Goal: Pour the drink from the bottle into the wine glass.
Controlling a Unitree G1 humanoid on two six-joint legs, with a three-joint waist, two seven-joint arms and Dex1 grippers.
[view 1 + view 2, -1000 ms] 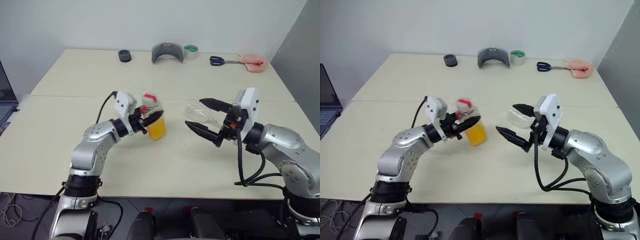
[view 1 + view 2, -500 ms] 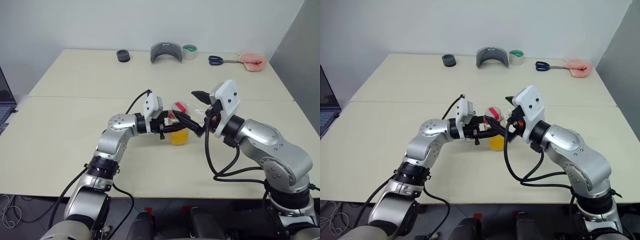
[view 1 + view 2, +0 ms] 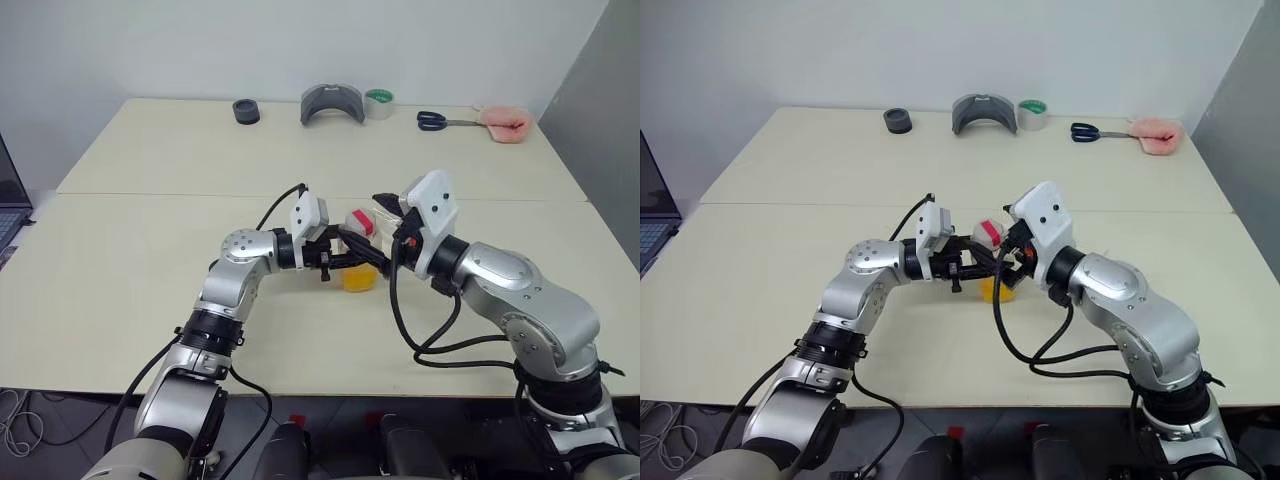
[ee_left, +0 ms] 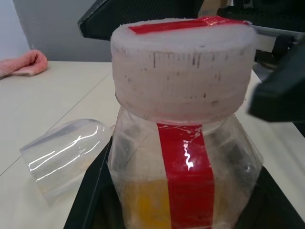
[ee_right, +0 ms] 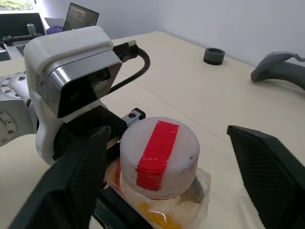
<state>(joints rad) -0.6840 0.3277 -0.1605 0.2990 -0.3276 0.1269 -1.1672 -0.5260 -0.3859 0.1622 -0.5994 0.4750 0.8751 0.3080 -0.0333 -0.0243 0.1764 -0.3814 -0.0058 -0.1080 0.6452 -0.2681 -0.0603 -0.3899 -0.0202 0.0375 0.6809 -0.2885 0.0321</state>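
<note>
My left gripper (image 3: 362, 262) is shut on the bottle (image 3: 360, 272), gripping its body and holding it upright just above the table (image 3: 130, 260). The drink (image 4: 143, 200) is orange-yellow and fills the bottle's lower part. A red strip runs up the bottle's side and across its white cap (image 5: 159, 150). My right gripper (image 5: 171, 136) is open and straddles the cap, with a black finger (image 5: 71, 191) on either side and a gap to the cap on both. The wine glass (image 4: 66, 152) lies on its side on the table just behind the bottle.
Along the table's far edge sit a black round piece (image 3: 245, 110), a grey curved object (image 3: 333, 103), a tape roll (image 3: 379, 103), scissors (image 3: 437, 121) and a pink cloth (image 3: 503, 123). A laptop (image 3: 8, 200) stands off the left edge.
The left gripper carried the bottle right, toward the table's middle. The right gripper swung left and came over the cap, its fingers narrowing a little.
</note>
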